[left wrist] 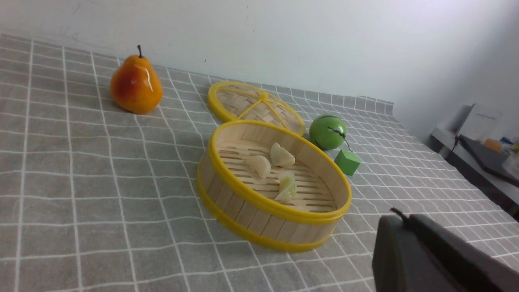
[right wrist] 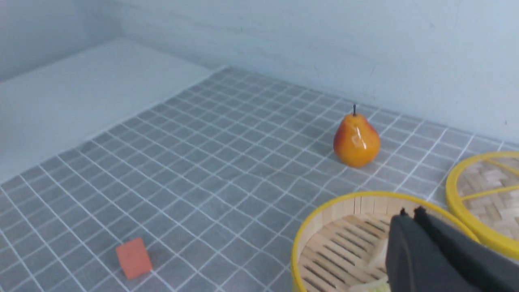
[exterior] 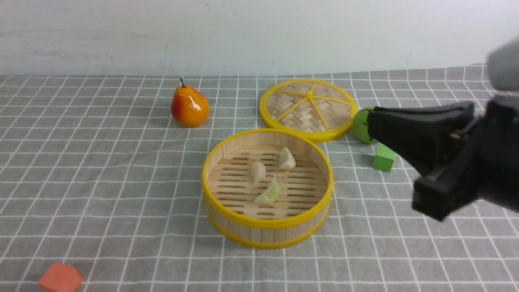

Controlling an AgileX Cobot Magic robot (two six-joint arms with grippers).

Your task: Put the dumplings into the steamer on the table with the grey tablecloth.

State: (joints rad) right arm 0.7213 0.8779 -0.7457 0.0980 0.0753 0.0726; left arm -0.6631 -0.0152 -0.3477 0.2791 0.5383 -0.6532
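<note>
The steamer (exterior: 267, 222) stands on the grey tablecloth (exterior: 101, 182) in the middle of the table. All three dumplings lie on its slat floor: two cream-white (exterior: 258, 171) (exterior: 286, 159) and one pale green (exterior: 269, 193). They also show in the left wrist view (left wrist: 259, 165) (left wrist: 282, 155) (left wrist: 287, 186). My right gripper (exterior: 371, 121) is shut and empty, raised to the right of the steamer; in its wrist view the tips (right wrist: 409, 211) sit over the steamer (right wrist: 324, 207). My left gripper (left wrist: 399, 215) is shut and empty, apart from the steamer (left wrist: 251, 215), and is outside the front view.
The woven lid (exterior: 308, 107) lies flat behind the steamer. A pear (exterior: 189, 106) stands back left. A green ball (exterior: 361, 125) and a green block (exterior: 383, 158) sit to the right, partly behind my right gripper. An orange block (exterior: 60, 278) lies front left.
</note>
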